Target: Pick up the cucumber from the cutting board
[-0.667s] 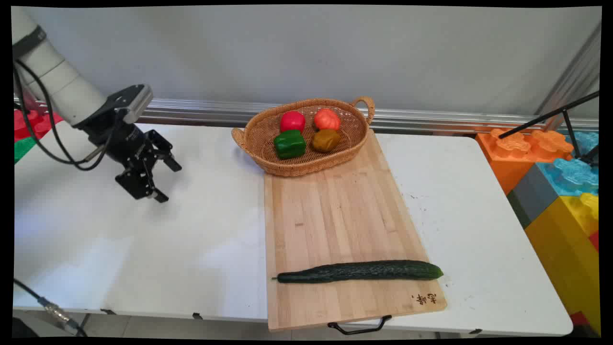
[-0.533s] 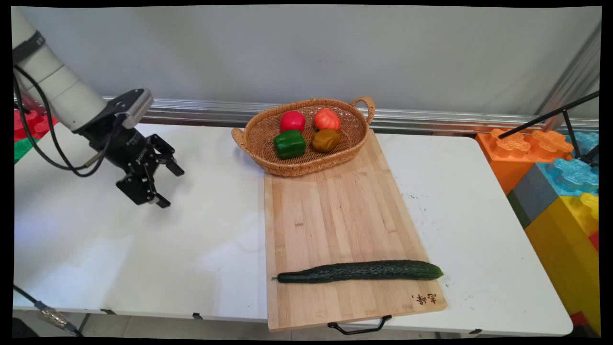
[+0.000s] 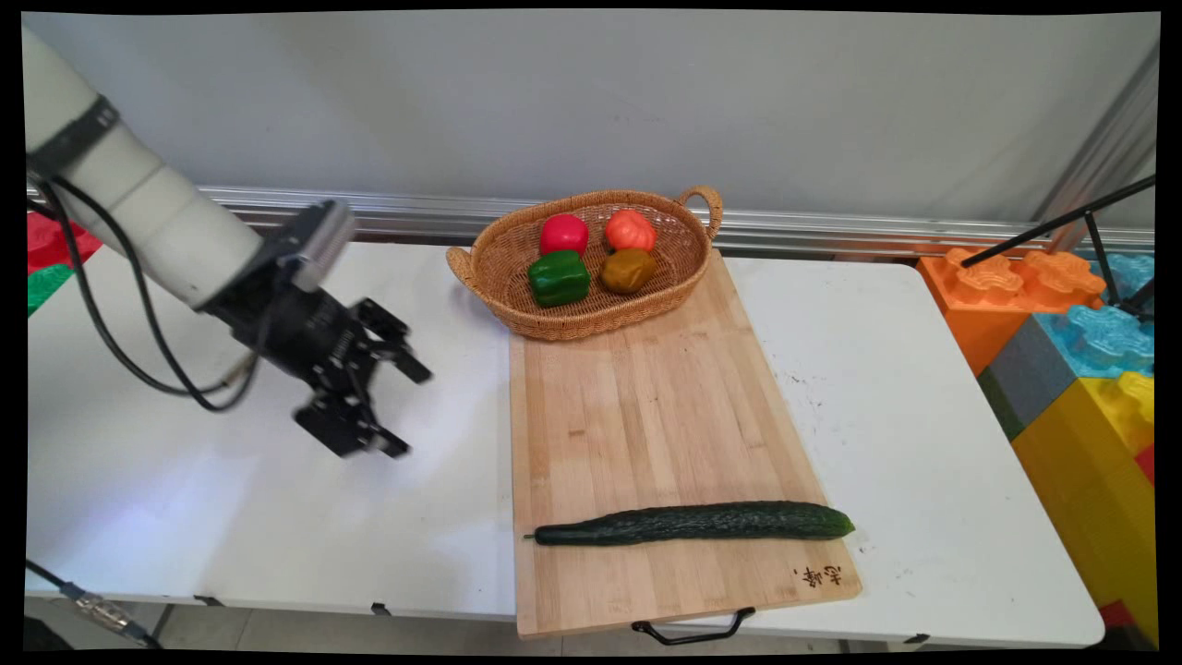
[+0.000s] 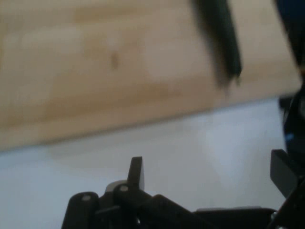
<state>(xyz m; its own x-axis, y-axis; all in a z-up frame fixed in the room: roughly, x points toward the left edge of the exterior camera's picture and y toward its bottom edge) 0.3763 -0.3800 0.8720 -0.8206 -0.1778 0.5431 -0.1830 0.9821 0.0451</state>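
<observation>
Nearby, long dark-green cucumber (image 3: 694, 522)

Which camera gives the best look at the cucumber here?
The main view: the whole cucumber lies crosswise on the cutting board, near its front edge. The hand view catches only one blurred end of it at the board's edge.

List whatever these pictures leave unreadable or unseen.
- Burnt mark on the cutting board, main view: too small to read.
- Cucumber, hand view: blurred, cut off by the top edge.
- Basket floor, main view: partly hidden by the vegetables in it.
- Gripper, main view: motion-blurred.
</observation>
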